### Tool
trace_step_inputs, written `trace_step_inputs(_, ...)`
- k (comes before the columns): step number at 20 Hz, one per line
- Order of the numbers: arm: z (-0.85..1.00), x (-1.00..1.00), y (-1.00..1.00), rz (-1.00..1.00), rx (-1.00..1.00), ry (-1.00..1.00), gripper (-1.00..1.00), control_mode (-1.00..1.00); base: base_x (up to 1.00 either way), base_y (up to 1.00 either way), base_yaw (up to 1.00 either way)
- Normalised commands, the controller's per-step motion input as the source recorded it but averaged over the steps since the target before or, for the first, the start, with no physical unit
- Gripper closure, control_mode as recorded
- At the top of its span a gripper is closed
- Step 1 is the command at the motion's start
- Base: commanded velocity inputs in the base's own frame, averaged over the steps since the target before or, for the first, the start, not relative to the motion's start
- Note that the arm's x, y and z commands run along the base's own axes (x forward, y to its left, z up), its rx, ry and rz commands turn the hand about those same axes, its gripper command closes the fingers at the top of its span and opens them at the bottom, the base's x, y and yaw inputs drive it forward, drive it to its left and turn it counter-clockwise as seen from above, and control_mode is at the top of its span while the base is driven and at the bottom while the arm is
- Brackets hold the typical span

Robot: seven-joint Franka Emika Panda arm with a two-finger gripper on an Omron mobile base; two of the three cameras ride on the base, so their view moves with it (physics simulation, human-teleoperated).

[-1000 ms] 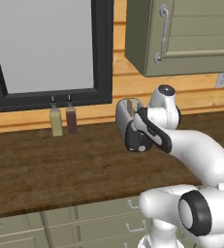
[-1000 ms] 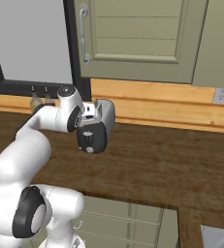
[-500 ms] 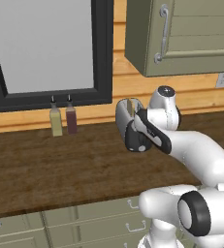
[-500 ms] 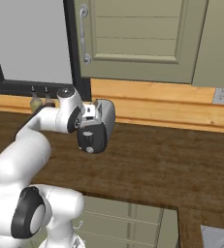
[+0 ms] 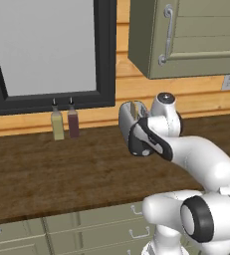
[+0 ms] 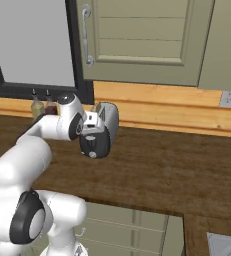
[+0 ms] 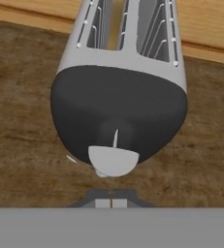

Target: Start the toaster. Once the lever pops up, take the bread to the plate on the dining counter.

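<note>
The two-finger gripper (image 7: 111, 202), jaws closed on nothing, hangs at the near black end of the rounded silver-grey toaster (image 7: 120, 92) on the dark wood worktop (image 5: 47, 169), its small light-grey lever (image 7: 112, 161) just beyond the tips, slots running away toward the wall.

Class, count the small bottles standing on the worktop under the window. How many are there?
2. The yellowish bottle stands against the back wall beneath the window; the dark red bottle stands immediately to its right. From the right base view the arm partly hides them, so more could be concealed.
</note>
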Motion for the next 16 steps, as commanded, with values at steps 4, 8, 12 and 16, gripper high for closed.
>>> trace_step_inputs(4, -0.31, 0.06, 0.00, -0.02, 0.00, 0.00, 1.00, -1.00, 0.00, 0.00, 0.00)
trace_step_inputs(8, -0.14, 0.19, 0.00, 0.00, 0.00, -0.01, 1.00, -1.00, 0.00, 0.00, 0.00)
trace_step_inputs(12, 0.02, 0.18, 0.00, 0.00, 0.00, -0.02, 1.00, -1.00, 0.00, 0.00, 0.00)
trace_step_inputs(16, 0.16, 0.12, 0.00, 0.00, 0.00, -0.02, 1.00, -1.00, 0.00, 0.00, 0.00)
